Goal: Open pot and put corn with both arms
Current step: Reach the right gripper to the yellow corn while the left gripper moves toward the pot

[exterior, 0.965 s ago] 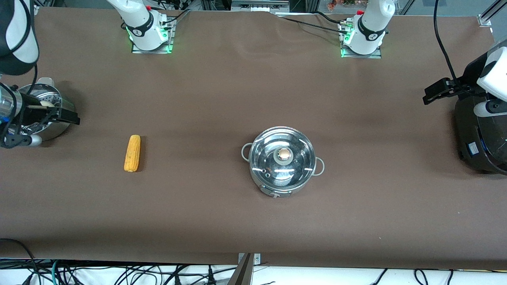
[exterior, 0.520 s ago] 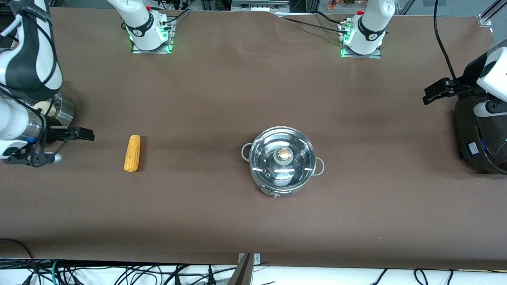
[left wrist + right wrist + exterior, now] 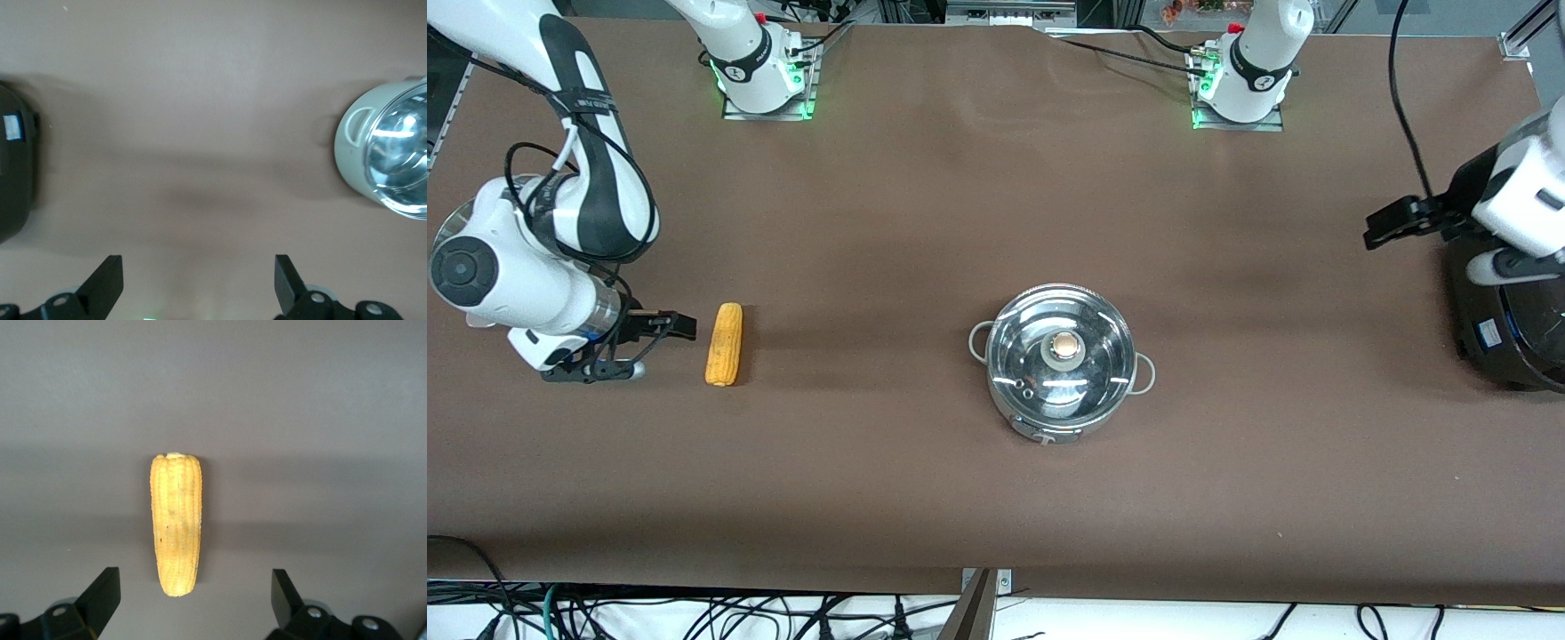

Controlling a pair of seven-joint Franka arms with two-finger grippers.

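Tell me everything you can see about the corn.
The corn is a single yellow-orange cob with neat rows of kernels, blunt at one end and tapering to a rounded tip at the other. It lies flat on the brown table, toward the right arm's end, well apart from the pot. Its blunt end points away from the robots' bases. Nothing touches it except the table. The right pincer is open close beside it, not gripping it.
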